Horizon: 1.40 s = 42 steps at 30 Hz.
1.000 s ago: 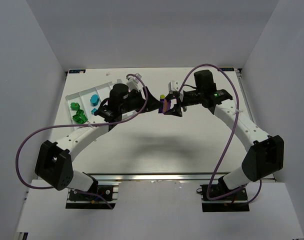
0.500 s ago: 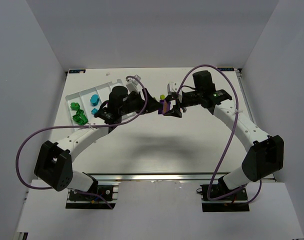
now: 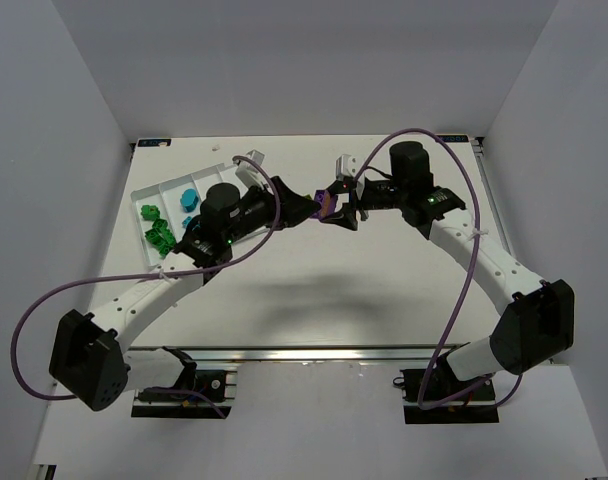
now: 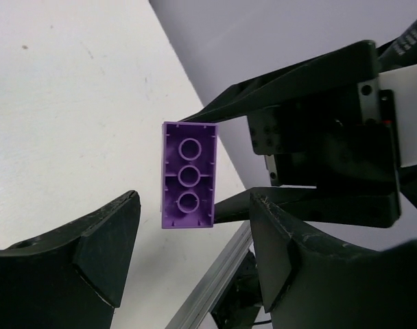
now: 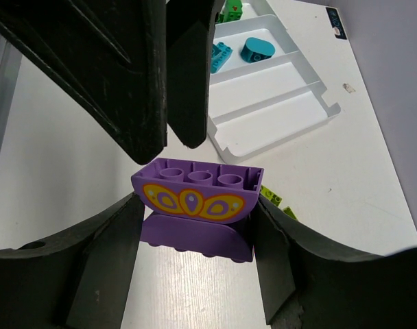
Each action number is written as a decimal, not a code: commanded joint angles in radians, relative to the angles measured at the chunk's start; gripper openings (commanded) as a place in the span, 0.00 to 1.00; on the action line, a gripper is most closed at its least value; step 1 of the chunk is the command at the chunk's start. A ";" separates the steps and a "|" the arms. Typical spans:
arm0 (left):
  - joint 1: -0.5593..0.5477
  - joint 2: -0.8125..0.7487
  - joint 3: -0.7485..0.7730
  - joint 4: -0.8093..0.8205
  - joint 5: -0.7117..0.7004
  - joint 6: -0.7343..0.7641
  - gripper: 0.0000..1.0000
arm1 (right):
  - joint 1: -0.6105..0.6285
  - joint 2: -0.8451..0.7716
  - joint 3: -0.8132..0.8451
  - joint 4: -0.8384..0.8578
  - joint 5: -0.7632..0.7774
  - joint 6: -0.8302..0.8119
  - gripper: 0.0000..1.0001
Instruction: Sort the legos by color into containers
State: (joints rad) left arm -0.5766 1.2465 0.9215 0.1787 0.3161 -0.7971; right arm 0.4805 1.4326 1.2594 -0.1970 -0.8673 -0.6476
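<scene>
purple lego: curved, yellow pattern, held in air, 12 o'clock | green legos, cyan legos: neighbouring compartments, white tray, 10 o'clock

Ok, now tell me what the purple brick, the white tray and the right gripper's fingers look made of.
Purple brick: likely hard moulded plastic; smooth, slight sheen, crisp studs, printed yellow-orange pattern on its curved side.
White tray: probably thin formed plastic; smooth, slightly shiny, rounded ridges and rim.
Right gripper's fingers: black, matte, faintly grainy; perhaps printed plastic, cannot be sure.
</scene>
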 commanded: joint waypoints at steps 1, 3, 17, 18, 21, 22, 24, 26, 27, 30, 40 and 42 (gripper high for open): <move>-0.005 -0.025 -0.023 0.080 0.003 -0.022 0.75 | 0.003 -0.014 -0.002 0.076 0.007 0.063 0.00; -0.005 -0.015 -0.023 0.093 0.040 -0.030 0.75 | 0.003 -0.014 -0.003 0.079 0.001 0.066 0.00; -0.006 0.065 0.016 0.073 0.092 -0.014 0.73 | 0.024 -0.023 -0.011 0.035 -0.039 0.016 0.00; -0.005 0.070 0.022 0.073 0.094 -0.014 0.72 | 0.026 -0.023 -0.011 0.031 -0.039 0.009 0.00; -0.005 0.083 0.030 0.076 0.103 -0.016 0.68 | 0.029 -0.020 -0.011 0.010 -0.038 -0.018 0.00; -0.005 0.085 0.034 0.074 0.106 -0.016 0.67 | 0.030 -0.018 -0.011 0.007 -0.036 -0.023 0.00; -0.005 0.090 0.037 0.074 0.107 -0.014 0.57 | 0.030 -0.015 -0.009 -0.004 -0.033 -0.037 0.00; -0.005 0.093 0.040 0.070 0.107 -0.014 0.48 | 0.030 -0.014 -0.008 -0.008 -0.032 -0.040 0.00; -0.005 0.093 0.040 0.071 0.109 -0.016 0.41 | 0.030 -0.012 -0.008 -0.015 -0.029 -0.046 0.07; -0.005 0.100 0.040 0.084 0.126 -0.020 0.33 | 0.030 -0.011 -0.008 -0.016 -0.030 -0.050 0.25; -0.002 0.051 -0.004 0.074 0.121 0.033 0.08 | 0.003 -0.008 -0.041 -0.096 0.018 -0.072 0.90; 0.001 0.033 -0.024 0.050 0.120 0.070 0.07 | -0.020 0.005 -0.023 -0.250 -0.062 -0.193 0.89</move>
State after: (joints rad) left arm -0.5797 1.3418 0.9211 0.2394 0.4343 -0.7876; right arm 0.4889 1.4345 1.2331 -0.2825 -0.8616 -0.7288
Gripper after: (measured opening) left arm 0.472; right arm 0.895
